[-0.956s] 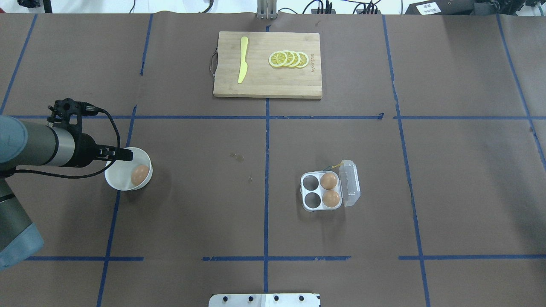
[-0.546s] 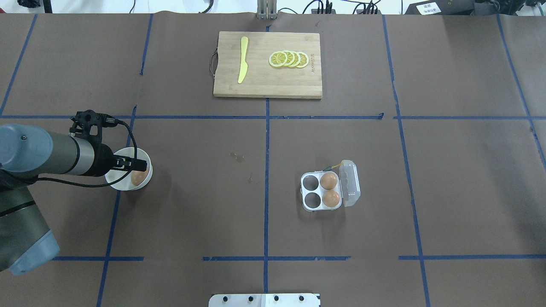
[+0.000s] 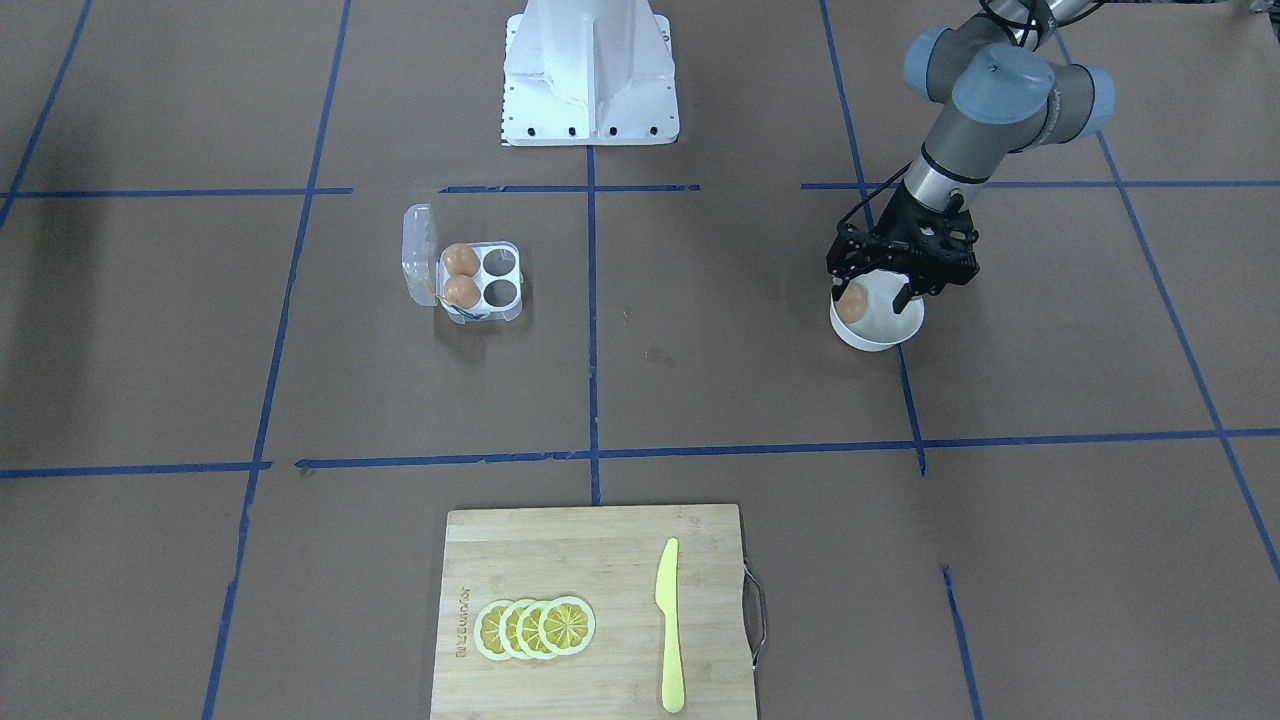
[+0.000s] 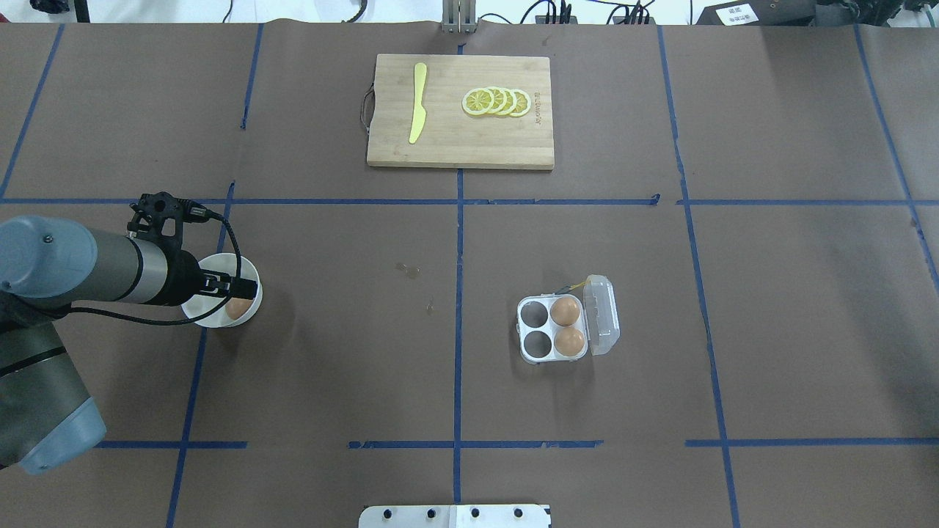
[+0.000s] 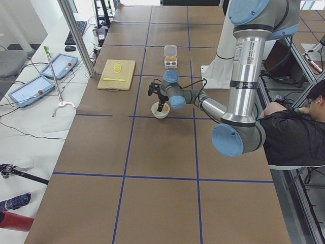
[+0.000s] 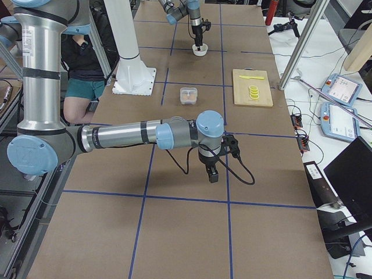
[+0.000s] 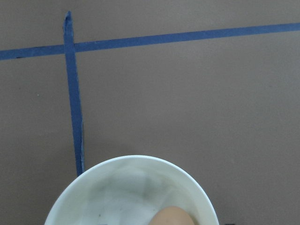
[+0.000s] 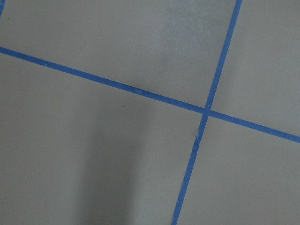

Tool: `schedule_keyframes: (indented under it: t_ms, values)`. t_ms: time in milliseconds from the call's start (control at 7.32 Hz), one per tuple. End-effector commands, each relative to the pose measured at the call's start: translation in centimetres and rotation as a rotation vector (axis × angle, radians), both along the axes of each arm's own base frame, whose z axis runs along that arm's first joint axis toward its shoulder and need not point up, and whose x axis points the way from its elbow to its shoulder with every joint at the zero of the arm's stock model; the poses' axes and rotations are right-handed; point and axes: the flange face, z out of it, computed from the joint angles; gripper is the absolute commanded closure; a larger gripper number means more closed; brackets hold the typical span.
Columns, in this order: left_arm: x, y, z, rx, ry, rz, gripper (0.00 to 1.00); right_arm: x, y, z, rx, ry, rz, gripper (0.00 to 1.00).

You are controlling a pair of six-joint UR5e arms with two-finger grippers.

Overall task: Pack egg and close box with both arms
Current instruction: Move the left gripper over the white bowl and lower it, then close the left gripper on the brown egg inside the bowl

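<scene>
The clear egg box [image 4: 541, 350] stands right of centre with its lid [image 4: 603, 315] swung open; it holds two brown eggs [image 4: 565, 312] in its right cups, and the two left cups are empty. It also shows in the front view [image 3: 503, 303]. A third brown egg [image 4: 235, 309] lies in a round white bowl [image 4: 196, 312] at the left. My left gripper [image 4: 246, 288] hangs open over the bowl, its fingers either side of that egg [image 3: 852, 305]. My right gripper [image 6: 213, 174] shows only in the right side view, over bare table; I cannot tell if it is open.
A wooden cutting board [image 4: 447, 150] with lemon slices [image 4: 497, 102] and a yellow knife [image 4: 417, 103] lies at the far middle. The white pedestal [image 3: 590, 70] stands at the robot's side. An operator [image 5: 294, 132] sits beside the table.
My left arm has moved right, bringing the gripper from the bowl's far rim to over the egg in the bowl. The box and its eggs have not moved.
</scene>
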Motion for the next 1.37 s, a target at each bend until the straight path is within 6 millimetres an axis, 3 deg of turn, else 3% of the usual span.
schedule_keyframes:
  t_ms: [0, 1230]
  values:
    - [-0.3, 0.1, 0.6, 0.006, -0.013, 0.008, 0.14, 0.0, 0.0, 0.0, 0.000, 0.000, 0.000, 0.00]
    - [0.9, 0.1, 1.9, -0.001, -0.036, 0.024, 0.17, 0.0, 0.0, 0.2, -0.005, 0.000, 0.000, 0.00]
